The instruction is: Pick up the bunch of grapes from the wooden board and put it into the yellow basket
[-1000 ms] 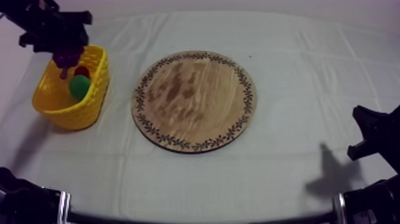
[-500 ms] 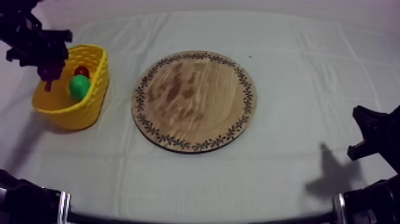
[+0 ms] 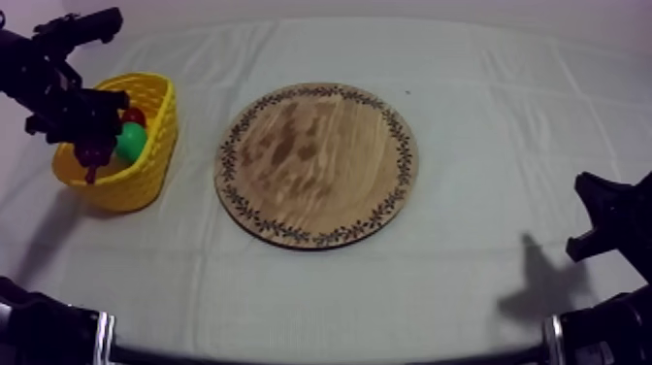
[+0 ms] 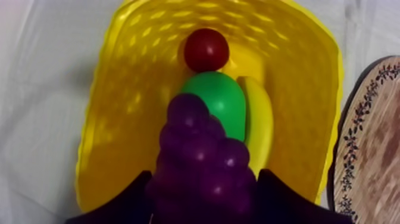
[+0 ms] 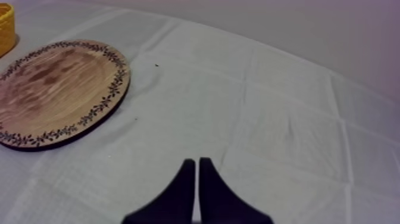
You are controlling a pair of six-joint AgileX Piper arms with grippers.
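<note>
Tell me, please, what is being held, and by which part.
Left gripper: purple bunch of toy grapes, clamped at its broad end, over the yellow basket. Right gripper: nothing.

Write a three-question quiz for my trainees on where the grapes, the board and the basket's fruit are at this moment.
1. True or false: the wooden board carries no fruit.
2. The left end effector holds the bunch of grapes: A) flat on the board; B) over the yellow basket; C) right of the board.
3. Name the fruits lying inside the basket.
Key: 1 true. 2 B. 3 small red fruit, pear, banana.
</note>
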